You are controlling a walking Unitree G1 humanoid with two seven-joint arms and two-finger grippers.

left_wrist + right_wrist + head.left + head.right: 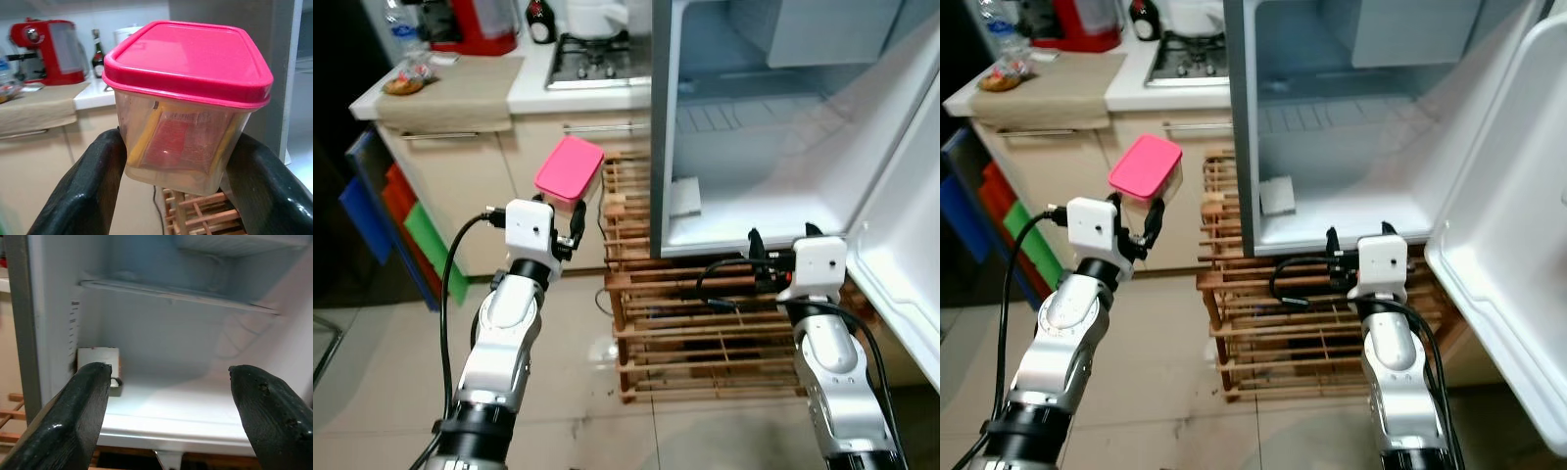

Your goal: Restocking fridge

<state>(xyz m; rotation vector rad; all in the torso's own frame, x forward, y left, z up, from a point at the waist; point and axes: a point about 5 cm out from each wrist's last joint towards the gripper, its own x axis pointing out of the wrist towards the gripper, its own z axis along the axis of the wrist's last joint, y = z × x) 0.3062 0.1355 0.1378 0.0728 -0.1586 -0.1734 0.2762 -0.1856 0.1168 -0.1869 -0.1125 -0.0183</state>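
The left gripper (570, 217) holds a clear plastic food container (182, 132) with a pink lid (570, 168), its jaws pressed against the container's two sides. The container is raised in front of the kitchen cabinets, just left of the open fridge (754, 127) and above the wooden slatted rack (705, 323) on which the fridge stands. The left wrist view shows through the clear wall what the head views cannot: flat yellow and red packets standing upright inside.

The right gripper (171, 406) sits low at the front lip of the fridge, jaws spread wide and holding nothing. Its wrist view looks into the fridge: a wire shelf (176, 296) across the upper part and a small white box (98, 364) in the lower left corner, on the compartment floor. The fridge door (901, 245) swings open to the right.

On the bench (450, 88) behind sit a red coffee machine (46, 51), a dark bottle (98, 54) and a gas hob (597, 61).
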